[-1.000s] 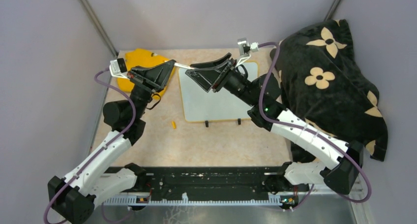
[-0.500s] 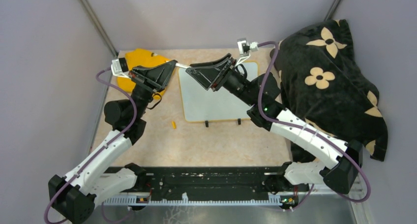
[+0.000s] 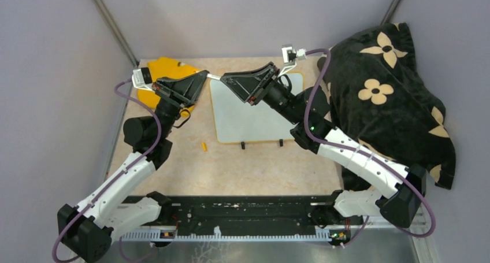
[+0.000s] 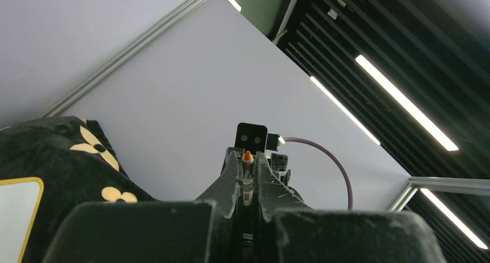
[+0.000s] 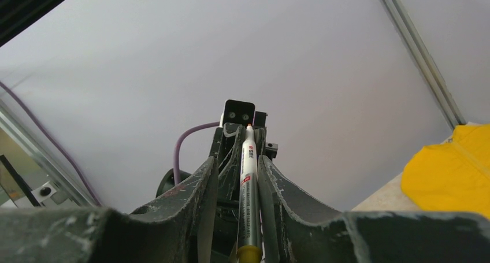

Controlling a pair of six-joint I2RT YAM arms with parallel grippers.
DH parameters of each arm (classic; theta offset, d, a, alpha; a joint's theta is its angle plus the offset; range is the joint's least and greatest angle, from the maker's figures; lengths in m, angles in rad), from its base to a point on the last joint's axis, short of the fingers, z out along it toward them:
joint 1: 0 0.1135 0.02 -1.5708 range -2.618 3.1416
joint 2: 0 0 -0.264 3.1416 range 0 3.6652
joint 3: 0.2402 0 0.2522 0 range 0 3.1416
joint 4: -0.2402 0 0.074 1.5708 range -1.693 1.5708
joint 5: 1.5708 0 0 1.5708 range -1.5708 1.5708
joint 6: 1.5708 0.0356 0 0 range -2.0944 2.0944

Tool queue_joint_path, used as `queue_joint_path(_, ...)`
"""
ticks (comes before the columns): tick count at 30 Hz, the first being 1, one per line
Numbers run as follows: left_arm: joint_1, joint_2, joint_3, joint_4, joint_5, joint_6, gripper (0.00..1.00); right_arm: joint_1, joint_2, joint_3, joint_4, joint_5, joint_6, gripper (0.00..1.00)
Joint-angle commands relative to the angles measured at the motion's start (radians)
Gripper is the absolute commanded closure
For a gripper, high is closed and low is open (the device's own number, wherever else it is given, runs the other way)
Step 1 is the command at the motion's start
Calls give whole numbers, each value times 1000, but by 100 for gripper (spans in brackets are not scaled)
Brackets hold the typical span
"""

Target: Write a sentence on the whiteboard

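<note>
The whiteboard [image 3: 254,121] lies flat at the table's middle, and its corner shows in the left wrist view [image 4: 14,222]. No sentence shows on the board's visible surface. Above its far left corner both grippers meet tip to tip. My left gripper [image 3: 203,75] [image 4: 247,156] is shut on a white marker [image 3: 212,76] [image 4: 247,185] with a yellow-orange end. The marker's body [image 5: 247,199] runs between the fingers of my right gripper [image 3: 225,78] [image 5: 238,158]. Those jaws stand narrow around it, with a gap still visible on one side.
A yellow cloth [image 3: 164,72] [image 5: 450,165] lies at the far left behind the left gripper. A small yellow cap [image 3: 203,146] rests on the table near the board's front left corner. A black blanket with cream flowers [image 3: 387,95] [image 4: 69,159] is heaped on the right.
My right gripper's jaws have narrowed around the marker and the gripper has edged slightly to the right. The left arm has held still.
</note>
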Motion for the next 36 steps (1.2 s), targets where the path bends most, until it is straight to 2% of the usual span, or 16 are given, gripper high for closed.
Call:
queue_joint_path(1,-4,4,4,32,2,-5,100,-7,-3,25,62,3,15,69)
queue_joint_path(5,-6,9,10,31,-2,-5,100,-7,7,27,60,-9,20,66)
queue_joint_path(14,-6,9,26,29,-4,11,100,-7,10,32,29,-11,22,64)
queue_joint_path(33,-7,8,24,23,-3,17,100,-7,10,29,19,-11,21,87)
queue_joint_path(36,-7,7,27,21,-1,20,100,-7,9,29,16,-13,21,84)
